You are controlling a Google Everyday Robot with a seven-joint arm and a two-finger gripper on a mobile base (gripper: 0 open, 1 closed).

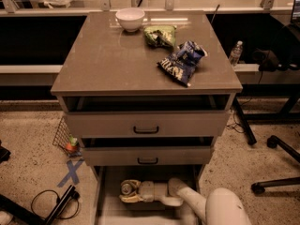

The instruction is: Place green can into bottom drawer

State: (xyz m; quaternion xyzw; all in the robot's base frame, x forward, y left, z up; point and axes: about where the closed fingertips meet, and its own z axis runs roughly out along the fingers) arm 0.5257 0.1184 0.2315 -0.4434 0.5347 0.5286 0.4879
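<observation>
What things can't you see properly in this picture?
The green can: only its silver top shows; the claw, low inside the bottom drawer, covers its sides and base.
The bottom drawer: its front is cut off by the lower edge of the camera view.
The top drawer and middle drawer: insides too dark, shadowed by what sits above.
</observation>
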